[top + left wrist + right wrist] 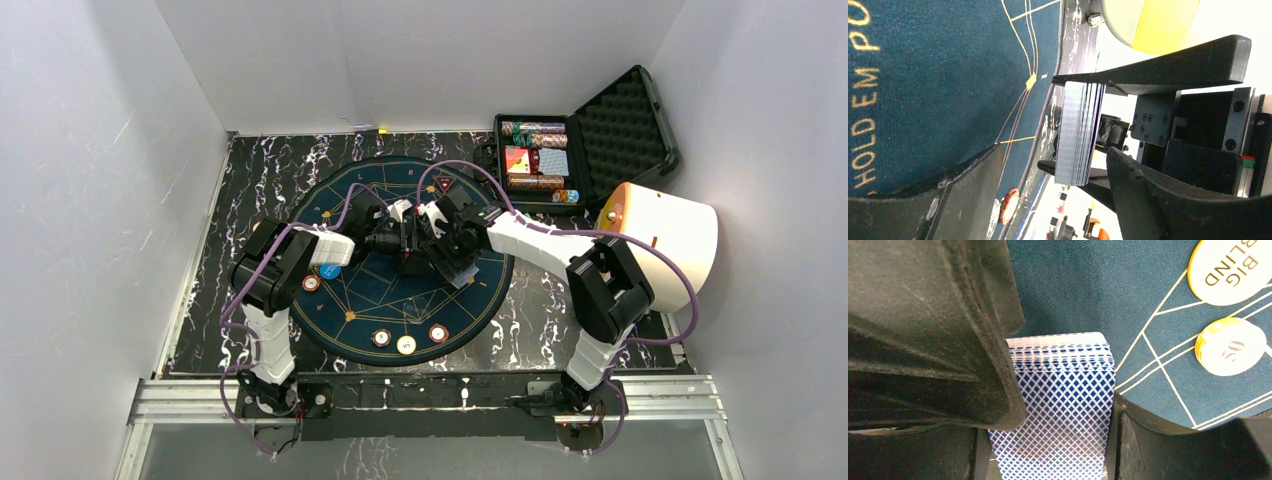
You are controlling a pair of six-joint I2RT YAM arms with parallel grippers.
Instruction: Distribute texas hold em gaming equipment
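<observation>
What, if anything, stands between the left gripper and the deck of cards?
Nothing visible does. In the left wrist view the deck of cards sits straight ahead of the left gripper, whose fingers are wide apart. The right gripper grips the deck by two opposite edges.

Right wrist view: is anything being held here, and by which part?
The right claw grips the deck of cards by two opposite edges; the left claw holds nothing.

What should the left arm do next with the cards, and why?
Probably back the left end effector straight off: its fingers stand open around the deck of blue-patterned playing cards, which the right end effector grips by its side edges.
</observation>
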